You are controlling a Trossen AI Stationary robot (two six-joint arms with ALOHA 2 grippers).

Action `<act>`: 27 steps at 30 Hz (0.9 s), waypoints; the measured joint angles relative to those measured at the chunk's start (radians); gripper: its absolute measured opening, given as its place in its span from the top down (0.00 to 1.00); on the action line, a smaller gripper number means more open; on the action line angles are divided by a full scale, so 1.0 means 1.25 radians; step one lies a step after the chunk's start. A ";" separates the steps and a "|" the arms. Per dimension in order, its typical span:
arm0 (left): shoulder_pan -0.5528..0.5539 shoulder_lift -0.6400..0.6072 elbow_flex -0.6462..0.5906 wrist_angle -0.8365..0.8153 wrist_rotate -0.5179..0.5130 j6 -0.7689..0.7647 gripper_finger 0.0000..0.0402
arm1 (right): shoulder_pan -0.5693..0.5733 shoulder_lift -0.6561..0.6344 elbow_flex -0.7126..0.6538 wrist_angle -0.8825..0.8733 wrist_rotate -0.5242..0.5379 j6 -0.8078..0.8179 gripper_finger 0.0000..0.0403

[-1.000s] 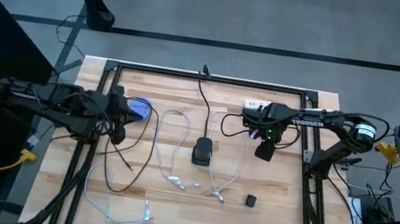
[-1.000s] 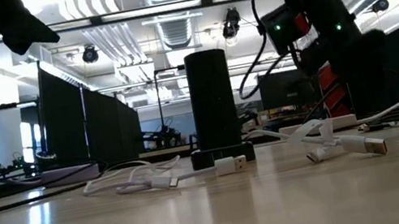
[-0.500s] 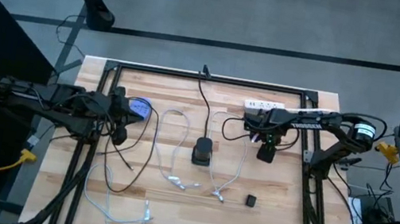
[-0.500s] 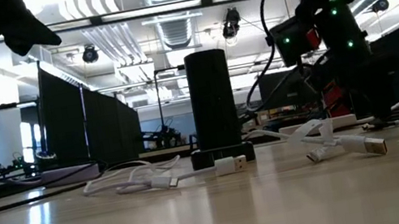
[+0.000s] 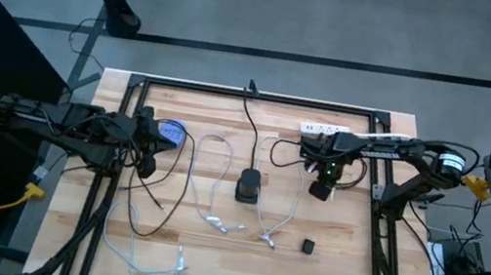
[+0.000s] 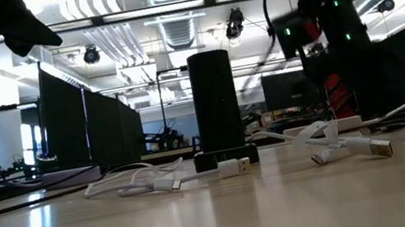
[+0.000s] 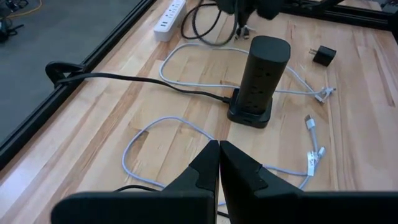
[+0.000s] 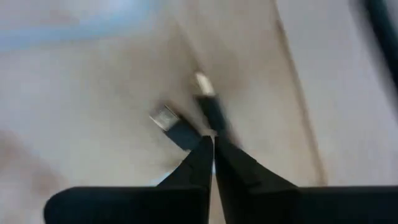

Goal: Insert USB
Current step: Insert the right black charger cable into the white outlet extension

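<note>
The right gripper (image 5: 321, 183) hangs over the table to the right of the black charging tower (image 5: 248, 186), beyond the tower's far-right corner, and its fingers (image 8: 208, 155) are pressed together. In the right wrist view two dark cable plugs (image 8: 186, 127) show just past the fingertips, but the view is blurred, so it cannot be told whether a plug is pinched. The left gripper (image 7: 219, 163) waits to the left of the tower, jaws closed and holding nothing. To do this step well, the arm should bring the plug level with one port of the tower (the ports face sideways), keep it straight, and push slowly; a tilted plug would probably jam.
</note>
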 joint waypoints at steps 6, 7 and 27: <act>0.000 -0.001 0.004 0.001 0.000 0.000 1.00 | 0.001 -0.101 0.084 -0.002 -0.020 0.053 1.00; 0.000 -0.001 0.004 0.002 0.000 0.000 1.00 | 0.001 -0.116 0.097 -0.001 -0.024 0.052 1.00; 0.000 0.001 0.005 0.001 0.000 0.000 1.00 | -0.008 0.025 0.009 -0.032 0.033 -0.025 0.49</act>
